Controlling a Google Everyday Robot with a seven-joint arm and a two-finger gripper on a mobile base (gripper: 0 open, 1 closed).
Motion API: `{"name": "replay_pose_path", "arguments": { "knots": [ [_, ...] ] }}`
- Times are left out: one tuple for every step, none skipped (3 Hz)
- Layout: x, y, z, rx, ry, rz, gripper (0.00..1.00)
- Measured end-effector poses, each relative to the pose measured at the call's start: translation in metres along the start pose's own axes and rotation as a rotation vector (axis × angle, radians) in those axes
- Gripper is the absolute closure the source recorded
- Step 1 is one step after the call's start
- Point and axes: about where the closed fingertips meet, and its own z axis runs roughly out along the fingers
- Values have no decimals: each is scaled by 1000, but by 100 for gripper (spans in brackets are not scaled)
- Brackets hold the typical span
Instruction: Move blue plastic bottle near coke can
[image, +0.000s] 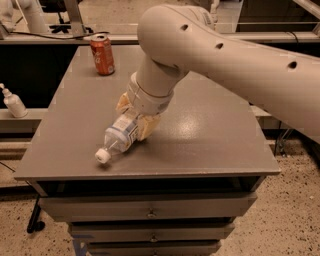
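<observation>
The blue plastic bottle (120, 137) lies on its side on the grey table (210, 135) near the front left, with its white cap pointing to the front edge. My gripper (135, 117) is down over the bottle's rear half, with one tan finger (123, 104) behind it and the other finger (148, 128) in front, both pressed against its sides. The bottle still rests on the table. The coke can (102, 54) stands upright at the far left corner, well apart from the bottle.
My large beige arm (225, 55) reaches in from the upper right over the table's middle. A small white pump bottle (13, 101) stands on a lower ledge to the left. Drawers (150, 212) sit under the table's front edge.
</observation>
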Motion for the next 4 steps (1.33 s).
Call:
{"name": "replay_pose_path", "arguments": {
  "knots": [
    [13, -2, -7, 4, 27, 14, 87],
    [29, -10, -19, 20, 61, 55, 100],
    [62, -20, -43, 59, 91, 173, 100],
    [107, -26, -87, 128, 100, 386, 100]
  ]
}}
